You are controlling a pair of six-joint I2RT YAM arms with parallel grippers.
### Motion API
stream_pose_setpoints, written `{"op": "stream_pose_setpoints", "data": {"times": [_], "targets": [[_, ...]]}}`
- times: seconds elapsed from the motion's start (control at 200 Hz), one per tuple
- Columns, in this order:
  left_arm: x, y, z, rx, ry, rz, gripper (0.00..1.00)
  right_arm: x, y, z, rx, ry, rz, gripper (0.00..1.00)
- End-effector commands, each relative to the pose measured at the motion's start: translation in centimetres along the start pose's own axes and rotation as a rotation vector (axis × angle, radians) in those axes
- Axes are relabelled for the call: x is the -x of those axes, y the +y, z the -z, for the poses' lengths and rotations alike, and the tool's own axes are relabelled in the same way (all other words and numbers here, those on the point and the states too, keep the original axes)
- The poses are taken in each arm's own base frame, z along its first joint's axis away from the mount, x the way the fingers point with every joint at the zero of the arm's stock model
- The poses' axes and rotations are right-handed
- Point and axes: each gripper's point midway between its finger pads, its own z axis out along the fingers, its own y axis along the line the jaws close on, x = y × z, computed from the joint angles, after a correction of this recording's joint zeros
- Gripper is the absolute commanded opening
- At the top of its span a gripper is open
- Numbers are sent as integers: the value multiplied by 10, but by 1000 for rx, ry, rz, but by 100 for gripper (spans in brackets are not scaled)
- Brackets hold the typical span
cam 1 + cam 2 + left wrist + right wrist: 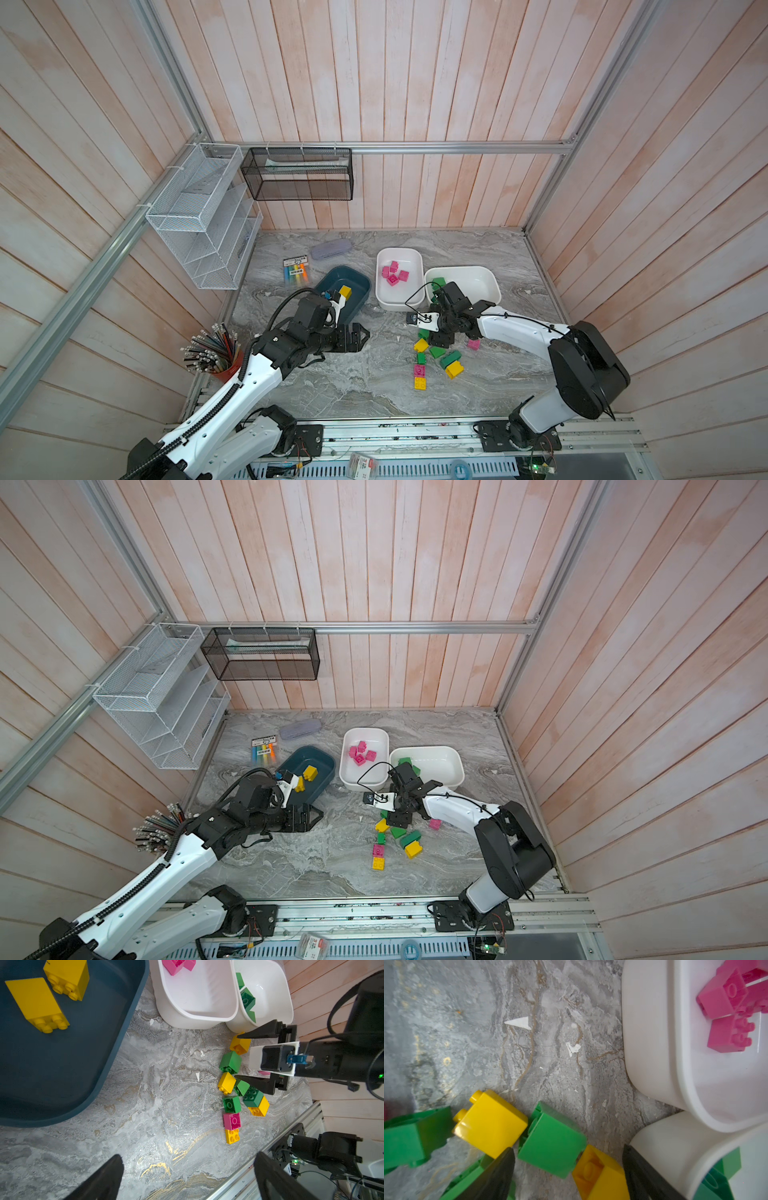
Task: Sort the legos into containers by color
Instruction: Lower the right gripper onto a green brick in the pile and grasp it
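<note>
Legos (451, 358): cluster part hidden under right arm (515, 332) in both top views
left gripper (188, 1156): jaws wide, empty, fingers cropped
right gripper (568, 1149): jaws apart, green brick (552, 1140) between, ungripped

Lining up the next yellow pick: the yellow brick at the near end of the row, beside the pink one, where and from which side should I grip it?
Grip the yellow brick by its two flat side walls, left and right in both top views, coming straight down. It sits studs up, and the pink brick crowds its far wall.
</note>
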Motion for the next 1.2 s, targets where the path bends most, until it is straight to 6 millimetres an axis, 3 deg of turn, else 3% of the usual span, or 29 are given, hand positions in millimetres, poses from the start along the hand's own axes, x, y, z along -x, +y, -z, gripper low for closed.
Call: {"op": "stream_pose_setpoints", "data": {"times": [0.0, 0.445, 0.68, 0.95, 1.195], "targets": [[-5, 4, 2, 2, -3, -10, 100, 7, -10, -2, -22, 0, 37, 78], [-9, 6, 0, -5, -3, 4, 100, 13, 0, -19, 50, 1, 31, 64], [-10, 5, 0, -12, -4, 4, 100, 12, 13, -15, 112, -2, 9, 60], [-11, 4, 0, -18, -3, 1, 100, -5, 23, -5, 95, 44, -19, 59], [-11, 4, -4, -26, 0, 3, 100, -8, 30, -6, 116, 47, -29, 49]]}}
